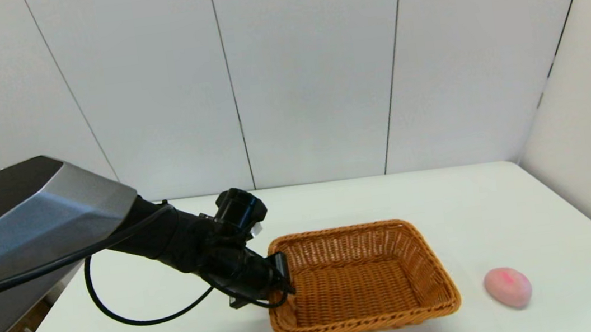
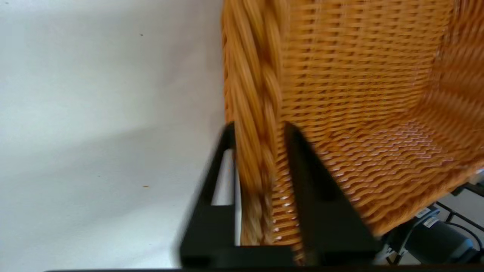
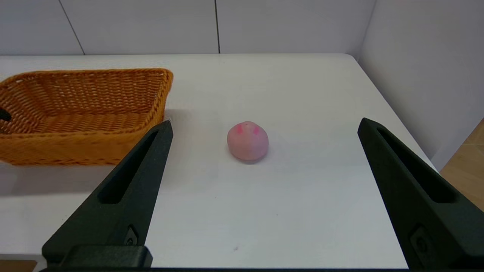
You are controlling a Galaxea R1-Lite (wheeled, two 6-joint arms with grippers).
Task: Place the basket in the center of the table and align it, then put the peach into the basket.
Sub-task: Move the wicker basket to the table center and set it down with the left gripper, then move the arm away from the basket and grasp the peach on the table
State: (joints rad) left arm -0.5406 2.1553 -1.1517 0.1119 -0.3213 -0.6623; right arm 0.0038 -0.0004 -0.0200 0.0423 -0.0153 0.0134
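Bright, even light overhead; your table (image 1: 367,202) shows no glare. Soft short shadows sit under the basket (image 1: 362,276) and peach (image 1: 508,287). Your left wrist view is motion-blurred, with the rim and fingers (image 2: 321,211) smeared. Other views are sharp.

Left arm's stretched out over the table's left side, left gripper (image 1: 281,273) clamped tight. Right gripper (image 3: 264,126) hangs low on the right, fingers wide apart.

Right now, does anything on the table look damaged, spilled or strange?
Nothing stands out. The basket is whole and empty, with the left gripper shut on its rim. The peach lies intact beside it on the table.
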